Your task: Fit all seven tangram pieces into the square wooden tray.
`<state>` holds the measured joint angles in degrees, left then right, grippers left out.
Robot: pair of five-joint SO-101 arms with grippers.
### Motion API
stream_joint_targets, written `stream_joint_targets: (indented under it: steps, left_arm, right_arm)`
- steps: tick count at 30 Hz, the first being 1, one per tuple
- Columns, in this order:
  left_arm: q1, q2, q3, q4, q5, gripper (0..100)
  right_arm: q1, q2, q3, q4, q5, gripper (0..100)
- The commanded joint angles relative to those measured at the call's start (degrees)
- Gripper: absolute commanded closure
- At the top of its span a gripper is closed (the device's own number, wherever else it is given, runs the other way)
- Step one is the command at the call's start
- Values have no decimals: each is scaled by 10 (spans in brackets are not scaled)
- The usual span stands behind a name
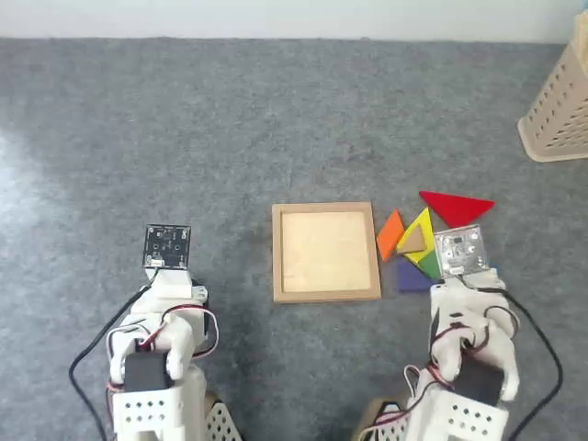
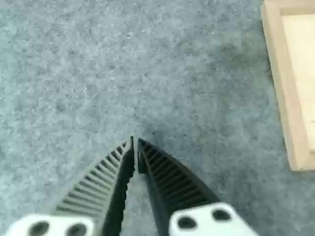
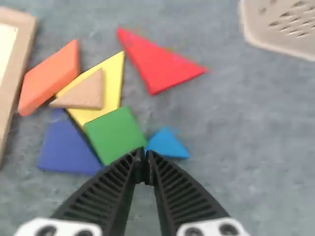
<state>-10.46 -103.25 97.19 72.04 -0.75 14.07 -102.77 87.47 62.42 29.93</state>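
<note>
1. The square wooden tray [image 1: 326, 207] lies flat on the grey carpet [image 1: 184, 138] between the two arms; nothing is seen inside it, so none of the seven pieces is yet fitted.
2. The pieces are clustered just beside the tray, on the right arm's side; the orange parallelogram [image 3: 49, 76] lies nearest the rim; the small tan triangle [image 3: 83, 93] rests on top of the yellow triangle [image 3: 110, 78]; the green square [image 3: 114, 133] touches the dark blue triangle [image 3: 64, 147]; the light blue triangle [image 3: 166, 143] sits by the square; the red triangle [image 3: 157, 61] lies at the cluster's far edge.
3. The right gripper [image 3: 145, 157] is pressed together and empty; its tips are poised just beside the green square and the light blue triangle.
4. The left gripper [image 2: 135, 145] is likewise pressed together with nothing in it, over bare carpet, near the tray.
5. The pieces are judged light, stiff and thin; smooth painted faces may slip; a grasp across two opposite edges, at the narrowest span, is advised; the soft carpet should let the fingertips sink beside an edge.
6. The tan triangle is judged best lifted first, since it lies on top; touching neighbours are likely to be nudged.
</note>
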Motion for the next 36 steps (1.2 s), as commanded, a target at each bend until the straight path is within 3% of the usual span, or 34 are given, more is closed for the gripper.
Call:
stream_joint_targets:
  steps: [1, 10, 19, 26, 36]
  left_arm:
    - [2, -10, -7, 3, 5, 988]
    - [2, -10, -7, 3, 5, 988]
    - [2, -10, -7, 3, 5, 988]
    - [2, -10, -7, 3, 5, 988]
    - [2, -10, -7, 3, 5, 988]
  right_arm:
    - [7, 29, -85, 19, 20, 991]
    - [-2, 480, -351, 27, 29, 815]
    - [-61, 933, -689, 198, 302, 793]
    - [-64, 1103, -835, 225, 442, 706]
    - [-60, 1246, -971, 220, 583, 705]
